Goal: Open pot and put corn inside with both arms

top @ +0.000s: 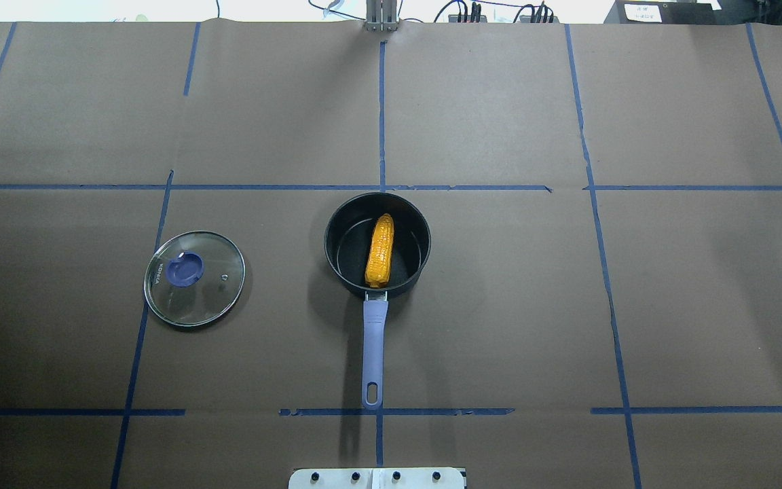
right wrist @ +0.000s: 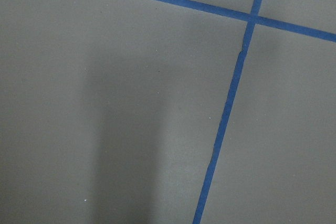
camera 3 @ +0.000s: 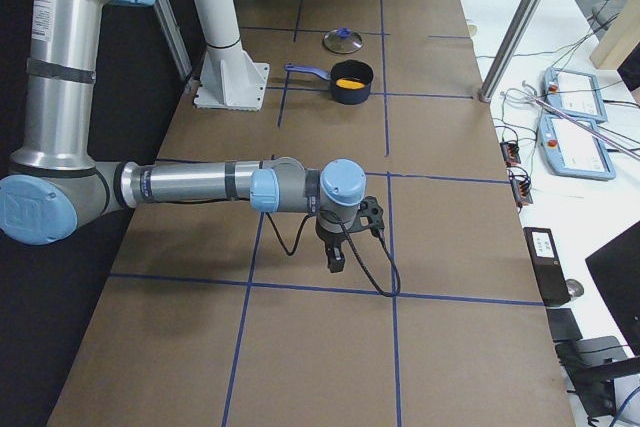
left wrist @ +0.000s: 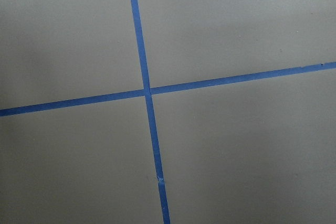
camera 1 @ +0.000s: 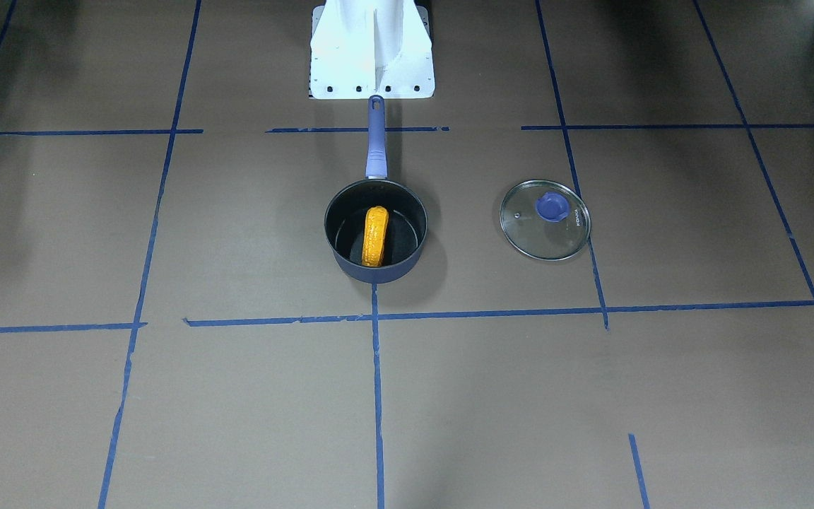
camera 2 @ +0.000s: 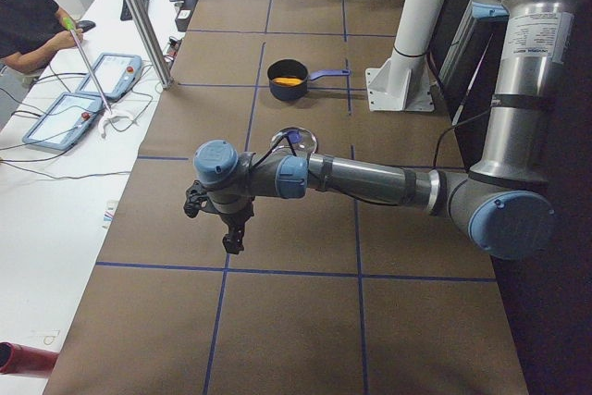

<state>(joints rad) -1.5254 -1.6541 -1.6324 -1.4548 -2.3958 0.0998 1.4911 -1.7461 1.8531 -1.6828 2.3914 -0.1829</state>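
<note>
The dark navy pot [top: 410, 252] stands open at the table's middle, its purple handle [top: 374, 339] pointing toward the robot base. The orange-yellow corn [top: 379, 250] lies inside it, leaning on the handle-side wall; it also shows in the front view [camera 1: 375, 236]. Neither gripper shows in the overhead or front view. My left gripper [camera 2: 231, 233] hangs over bare table far from the pot, toward the table's left end. My right gripper [camera 3: 338, 257] hangs likewise toward the right end. I cannot tell whether either is open or shut. Both wrist views show only brown paper and blue tape.
The round glass lid [top: 209, 293] with its purple knob lies flat on the table, to the pot's left in the overhead view. The white base post [camera 1: 372, 49] stands behind the handle. Operators' pendants [camera 2: 65, 122] lie on the side table.
</note>
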